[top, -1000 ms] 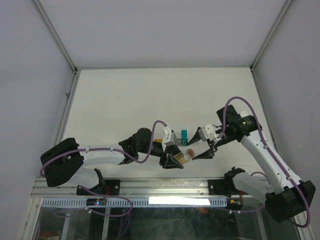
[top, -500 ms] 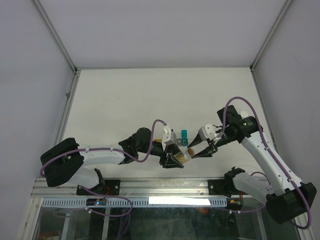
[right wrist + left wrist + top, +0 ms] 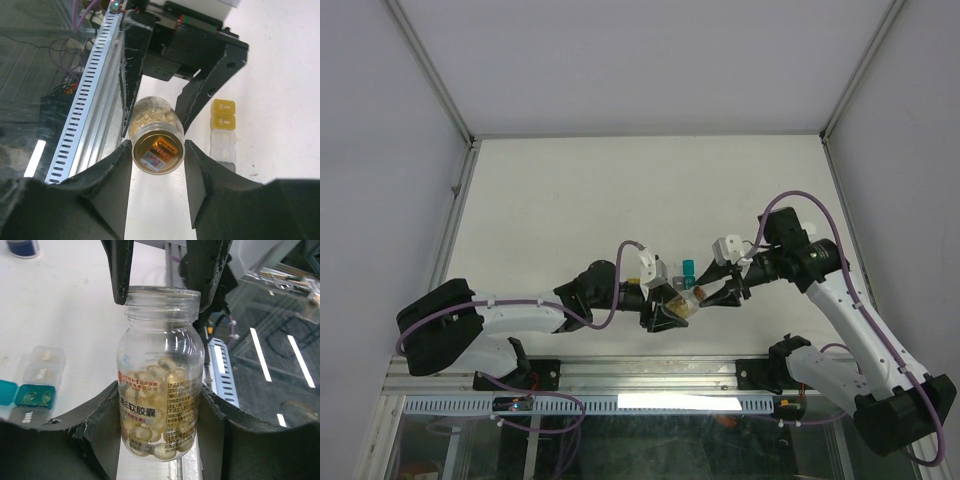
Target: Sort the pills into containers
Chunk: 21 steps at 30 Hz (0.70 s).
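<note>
My left gripper (image 3: 672, 312) is shut on the body of a clear pill bottle (image 3: 159, 365) full of golden softgels, held near the table's front edge. The bottle's closed lid (image 3: 157, 150) faces my right gripper (image 3: 712, 290), whose fingers (image 3: 120, 170) press on both sides of the rim. A strip of tiny pill boxes lies just behind: yellow ones (image 3: 223, 114), clear ones (image 3: 222, 145), a teal one (image 3: 33, 396) with pills in it and a grey one (image 3: 27, 415). The teal box (image 3: 689, 267) and the yellow end (image 3: 648, 268) also show from above.
A dark blue cap (image 3: 22, 246) stands at the far left in the left wrist view. The slotted aluminium rail (image 3: 90, 100) of the table's front edge runs right under both grippers. White walls (image 3: 420, 90) enclose the table on three sides.
My right gripper has closed on the bottle and now stands around its lid. The left gripper, with the bottle, has shifted slightly away from the table's front edge.
</note>
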Each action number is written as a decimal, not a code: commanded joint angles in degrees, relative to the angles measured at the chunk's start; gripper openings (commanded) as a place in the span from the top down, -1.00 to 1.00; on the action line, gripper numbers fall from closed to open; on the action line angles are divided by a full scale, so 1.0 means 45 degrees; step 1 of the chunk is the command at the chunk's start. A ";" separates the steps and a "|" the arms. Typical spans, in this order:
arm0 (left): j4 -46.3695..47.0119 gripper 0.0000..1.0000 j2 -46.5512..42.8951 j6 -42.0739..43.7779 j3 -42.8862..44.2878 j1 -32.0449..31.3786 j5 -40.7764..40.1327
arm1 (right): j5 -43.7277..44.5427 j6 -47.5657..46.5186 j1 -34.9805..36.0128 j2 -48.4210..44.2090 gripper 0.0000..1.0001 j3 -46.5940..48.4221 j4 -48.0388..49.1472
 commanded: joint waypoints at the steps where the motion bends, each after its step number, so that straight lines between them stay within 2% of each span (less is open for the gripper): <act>1: 0.2360 1.00 -0.0835 0.0220 0.0620 -0.0141 -0.3482 | 0.1568 0.4694 0.0123 -0.0121 0.25 -0.0270 0.2251; 5: 0.1471 1.00 -0.0498 0.0760 0.1239 -0.0287 -0.5192 | 0.2444 0.6650 0.0114 0.0739 0.36 0.0281 0.2397; 9: 0.0754 1.00 0.0016 0.1070 0.1768 -0.0375 -0.5992 | 0.2721 0.7682 0.0120 0.1563 0.35 0.0981 0.2100; 10: 0.0655 1.00 0.0085 0.1078 0.1808 -0.0377 -0.6021 | 0.2729 0.7815 0.0099 0.1675 0.28 0.1135 0.2062; 14: 0.0563 1.00 0.0115 0.0912 0.1549 -0.0376 -0.5837 | 0.2309 0.7483 -0.0214 0.1735 -0.49 0.1901 0.1519; 16: 0.0538 1.00 0.0027 0.0770 0.1274 -0.0377 -0.5666 | 0.1964 0.7240 -0.0629 0.1658 -0.72 0.2295 0.1331; 18: 0.0591 1.00 -0.0098 0.0598 0.0970 -0.0377 -0.5392 | 0.1503 0.6778 -0.1157 0.1590 -0.83 0.2710 0.0999; 21: 0.1004 1.00 -0.0310 0.0354 0.0435 -0.0377 -0.4942 | 0.0948 0.5661 -0.1606 0.1556 -0.88 0.3257 0.0190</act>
